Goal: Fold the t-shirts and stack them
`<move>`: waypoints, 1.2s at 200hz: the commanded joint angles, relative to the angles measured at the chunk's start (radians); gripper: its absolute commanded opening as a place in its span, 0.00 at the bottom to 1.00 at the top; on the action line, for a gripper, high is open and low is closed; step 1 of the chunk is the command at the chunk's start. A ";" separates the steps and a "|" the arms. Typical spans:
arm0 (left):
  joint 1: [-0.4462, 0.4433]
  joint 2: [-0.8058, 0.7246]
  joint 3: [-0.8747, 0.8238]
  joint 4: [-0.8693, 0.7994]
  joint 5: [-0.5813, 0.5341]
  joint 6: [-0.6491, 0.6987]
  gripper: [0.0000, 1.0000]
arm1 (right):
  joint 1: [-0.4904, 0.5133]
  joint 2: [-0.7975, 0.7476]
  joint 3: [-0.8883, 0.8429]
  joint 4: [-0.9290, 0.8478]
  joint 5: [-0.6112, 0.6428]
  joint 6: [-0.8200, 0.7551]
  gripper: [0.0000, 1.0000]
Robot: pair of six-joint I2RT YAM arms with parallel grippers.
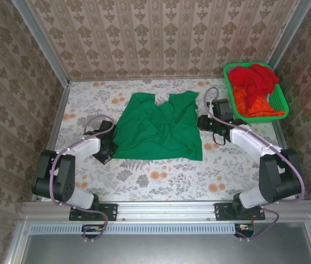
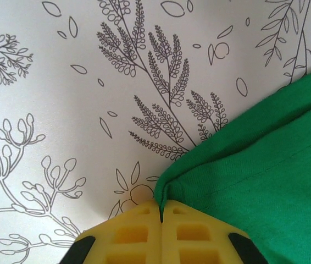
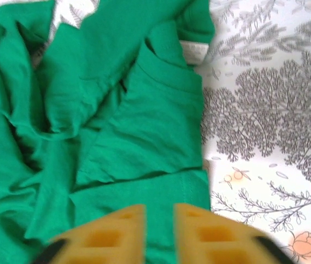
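Two arm bases (image 1: 92, 212) sit nearest on the near rail in the top view. Beyond them a dark green t-shirt (image 1: 158, 129) lies rumpled mid-tabletop (image 1: 161, 181), with the left hand (image 1: 111, 149) at its lower-left corner and the right hand (image 1: 204, 122) at its right edge. Red and orange t-shirts (image 1: 254, 82) fill a green basket (image 1: 281, 104) at the far right.

Left wrist view: the yellow fingers (image 2: 133, 231) are pressed together, pinching the green t-shirt's corner.

Right wrist view: the right hand's fingers (image 3: 205, 231) stand parted, gripping nothing, over creased green cloth.
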 commanded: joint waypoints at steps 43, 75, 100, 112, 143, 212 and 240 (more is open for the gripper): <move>0.014 -0.009 -0.012 -0.001 -0.010 0.011 0.00 | -0.005 0.273 0.163 -0.082 -0.030 -0.025 0.49; 0.012 -0.013 -0.015 -0.003 -0.009 0.012 0.00 | -0.004 0.341 0.192 -0.084 -0.059 -0.017 0.40; 0.011 -0.015 -0.014 -0.004 -0.009 0.016 0.00 | -0.006 0.345 0.190 -0.092 -0.063 -0.019 0.38; 0.011 -0.015 -0.013 0.000 -0.009 0.018 0.00 | -0.006 0.355 0.194 -0.109 -0.070 -0.031 0.40; 0.011 -0.009 -0.004 0.005 -0.003 0.023 0.00 | -0.007 0.387 0.210 -0.137 -0.093 -0.045 0.38; 0.012 -0.030 -0.013 -0.006 -0.012 0.020 0.00 | -0.007 0.228 0.137 -0.142 -0.103 -0.033 0.00; 0.012 -0.029 -0.011 -0.001 -0.016 0.019 0.00 | -0.006 0.137 0.081 -0.140 -0.104 -0.033 0.12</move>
